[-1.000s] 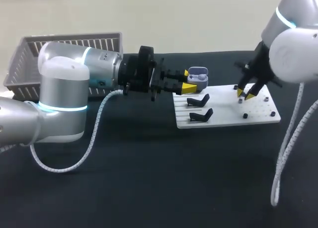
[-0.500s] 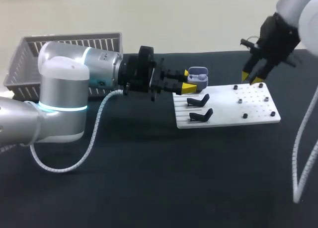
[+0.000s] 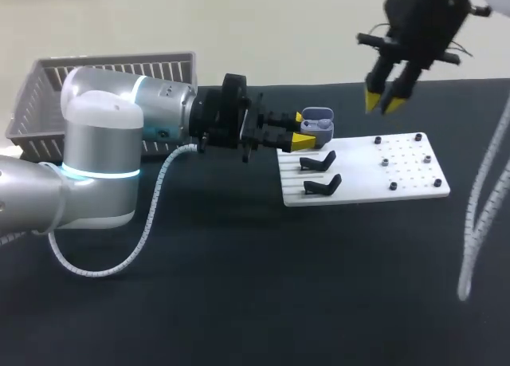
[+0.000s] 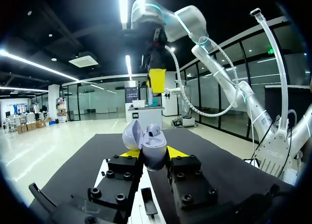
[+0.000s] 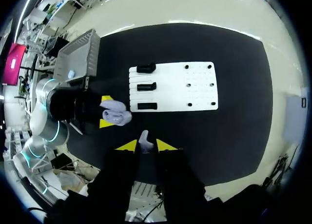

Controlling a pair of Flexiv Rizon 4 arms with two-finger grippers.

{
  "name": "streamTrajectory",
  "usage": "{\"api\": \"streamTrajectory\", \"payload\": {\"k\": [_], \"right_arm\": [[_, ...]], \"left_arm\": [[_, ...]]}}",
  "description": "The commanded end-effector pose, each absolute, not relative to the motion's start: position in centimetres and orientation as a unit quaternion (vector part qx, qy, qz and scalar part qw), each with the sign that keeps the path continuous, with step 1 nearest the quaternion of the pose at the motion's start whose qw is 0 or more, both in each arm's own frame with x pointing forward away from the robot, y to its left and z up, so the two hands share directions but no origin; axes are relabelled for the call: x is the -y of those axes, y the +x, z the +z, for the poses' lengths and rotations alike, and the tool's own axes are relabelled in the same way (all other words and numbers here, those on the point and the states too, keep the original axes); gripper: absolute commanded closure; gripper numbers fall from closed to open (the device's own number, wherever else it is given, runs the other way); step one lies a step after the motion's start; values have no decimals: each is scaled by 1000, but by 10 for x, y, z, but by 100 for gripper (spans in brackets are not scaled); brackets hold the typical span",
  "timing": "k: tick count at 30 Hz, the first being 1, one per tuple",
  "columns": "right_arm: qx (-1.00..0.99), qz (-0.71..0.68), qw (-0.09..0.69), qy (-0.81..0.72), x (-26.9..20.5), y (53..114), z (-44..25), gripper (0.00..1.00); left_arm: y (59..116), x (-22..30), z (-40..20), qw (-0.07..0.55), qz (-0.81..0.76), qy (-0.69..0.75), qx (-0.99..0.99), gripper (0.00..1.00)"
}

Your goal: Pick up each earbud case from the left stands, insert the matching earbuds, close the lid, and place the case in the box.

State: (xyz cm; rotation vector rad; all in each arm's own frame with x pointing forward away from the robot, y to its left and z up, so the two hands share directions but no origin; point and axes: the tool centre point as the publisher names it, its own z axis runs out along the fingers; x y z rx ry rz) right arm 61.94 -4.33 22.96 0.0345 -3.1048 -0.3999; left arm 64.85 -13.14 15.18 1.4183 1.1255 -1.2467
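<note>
A lavender earbud case with its lid up is held level over the table, at the left end of the white stand board. My left gripper is shut on it from both sides. In the left wrist view the case sits between the yellow-tipped fingers, one white earbud showing inside. My right gripper hangs high, above and to the right of the case. In the right wrist view it is shut on a small white earbud, with the case below and ahead.
Three empty black stands stand on the board's left part; small black pegs dot its right part. A grey slatted basket is at the back left, behind my left arm.
My right gripper has risen from the board's peg area and swung up and left toward the case, the earbud in it. The left arm and case have not moved.
</note>
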Motion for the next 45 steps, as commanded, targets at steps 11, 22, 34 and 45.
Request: {"api": "streamTrajectory", "payload": {"k": [11,22,34,45], "right_arm": [[994,-66,36,85,-11,627,228,100],[993,-45,23,103,-21,617,227,100],[992,-21,-29,124,-33,615,219,100],[990,-9,-36,137,-40,620,210,100]], "left_arm": [[649,132,152,454,-505,575,-456,100],[649,132,152,454,-505,575,-456,100],[649,132,152,454,-505,575,-456,100],[649,132,152,454,-505,575,-456,100]]}}
